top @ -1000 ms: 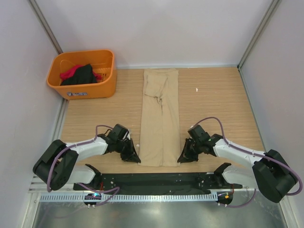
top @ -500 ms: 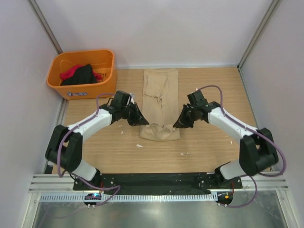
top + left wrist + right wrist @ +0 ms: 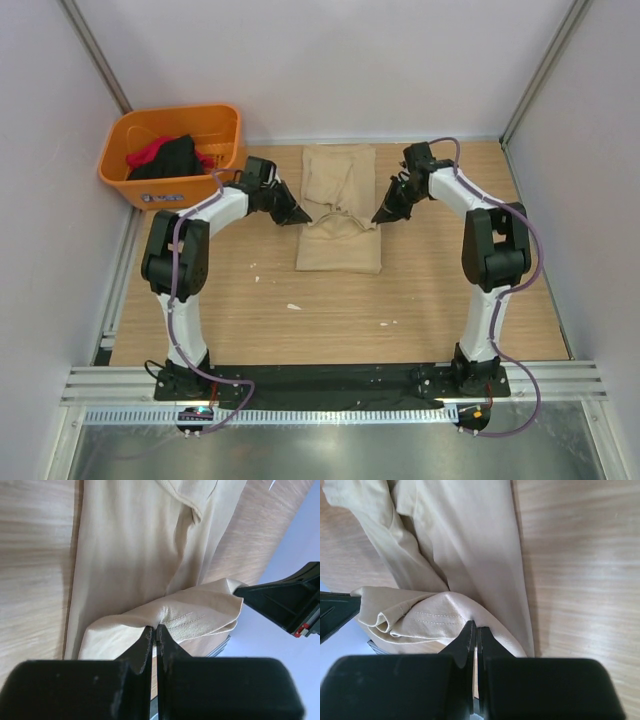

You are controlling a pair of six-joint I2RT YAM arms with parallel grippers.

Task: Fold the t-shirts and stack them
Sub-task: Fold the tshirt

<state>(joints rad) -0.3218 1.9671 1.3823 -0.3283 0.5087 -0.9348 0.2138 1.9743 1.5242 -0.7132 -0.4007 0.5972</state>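
Observation:
A tan-beige t-shirt [image 3: 338, 210] lies as a narrow strip in the middle of the table, its near end lifted and carried over its far half. My left gripper [image 3: 303, 217] is shut on the left corner of that lifted hem [image 3: 197, 615]. On the opposite side, my right gripper [image 3: 378, 217] is shut on the right corner [image 3: 427, 615]. The hem hangs slack between the two grippers, a little above the cloth below. A black t-shirt [image 3: 172, 157] and a red t-shirt [image 3: 147, 151] sit bunched in the orange basket [image 3: 178, 187].
The orange basket stands at the table's far left corner beside the left wall. Both arms reach far forward across the wooden table [image 3: 450, 280]. A few small white scraps [image 3: 293, 306] lie on the near wood. Grey walls close in the far side and both sides.
Both grippers have carried the tan shirt's near hem from the table's near edge toward the far side, folding the strip over itself. The shirt now covers about half its earlier length.

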